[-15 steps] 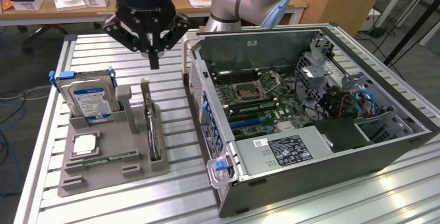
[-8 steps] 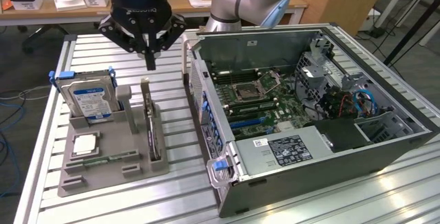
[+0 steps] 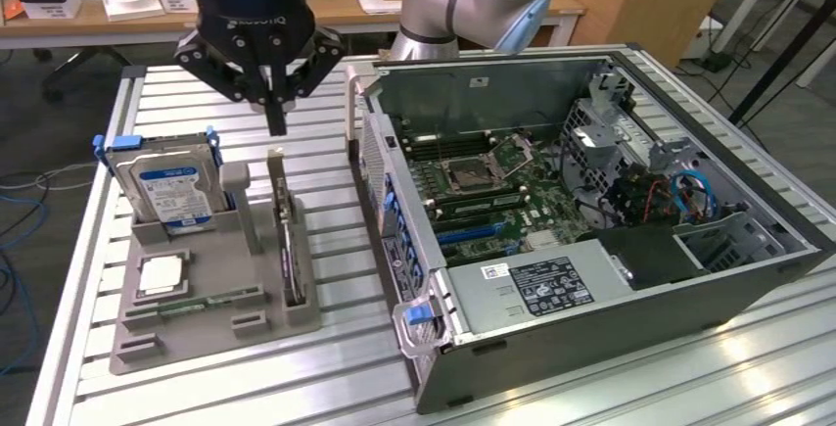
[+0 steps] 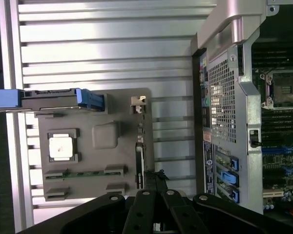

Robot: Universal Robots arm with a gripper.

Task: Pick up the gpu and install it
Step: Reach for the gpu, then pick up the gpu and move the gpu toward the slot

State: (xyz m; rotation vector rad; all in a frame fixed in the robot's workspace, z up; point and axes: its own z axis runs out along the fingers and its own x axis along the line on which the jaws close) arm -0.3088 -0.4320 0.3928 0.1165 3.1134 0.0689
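Hovering: gripper (image 3: 276, 120), jaws pressed together, holding nothing.
Nearest: gpu (image 3: 289, 240), just below the fingertips, not touching.
Gpu place: standing on edge in the grey holder tray (image 3: 209, 333), beside the open computer case (image 3: 627, 279).

- Bright, even overhead room light, so shadows stay pretty soft.
- The ribbed silver aluminium table (image 3: 745, 372) throws a pale glare patch toward the exterior view's right.
- In the wrist view those slats blow out almost white.
- The black gripper (image 4: 154, 181) is basically a dark silhouette there.
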